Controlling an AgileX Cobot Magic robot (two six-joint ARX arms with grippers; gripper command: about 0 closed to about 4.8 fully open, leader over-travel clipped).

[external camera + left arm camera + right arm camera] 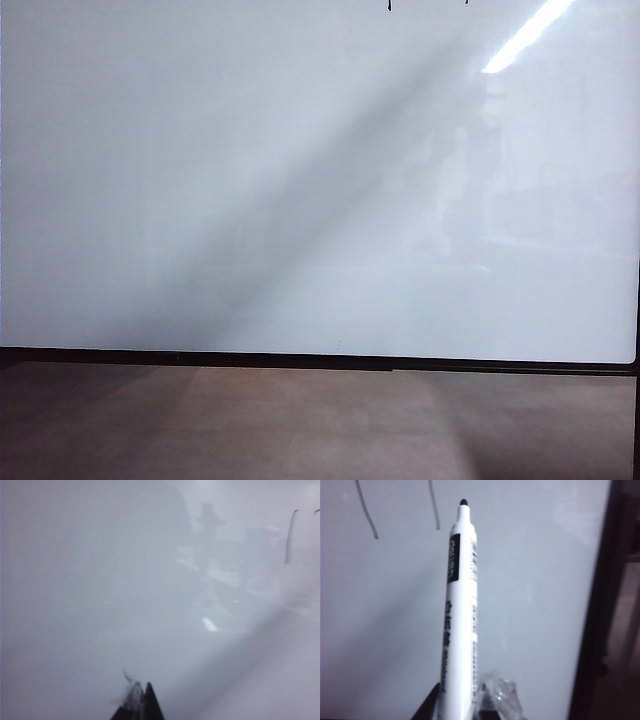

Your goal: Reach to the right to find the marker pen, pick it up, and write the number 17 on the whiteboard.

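At left, left gripper (137,700): dark fingertips pressed together on nothing, facing the whiteboard (100,605) from close by; I judge it is kept aside, since it has no pen to work with.
Across the middle, whiteboard (250,200): one glossy white board with a thin black frame, standing over the floor (300,430); neither arm shows in the exterior view.
Up top, number 17 (390,6): only two tiny dark stroke ends show at the upper edge of the exterior view, so the writing sits high on the board, above that camera's sight.
Strokes counted: two thin black lines (367,512) in the right wrist view; one stroke and a scrap of another in the left wrist view.
At right, right gripper (460,700): clamped on one marker (460,610), white barrel, cap off.
Marker pose: its black tip aims toward the strokes but stands clear of the board, seemingly lifted off.
Board edge (595,605): dark frame beside the marker, so this arm works near the right side.
Task judged: digits look drawn.
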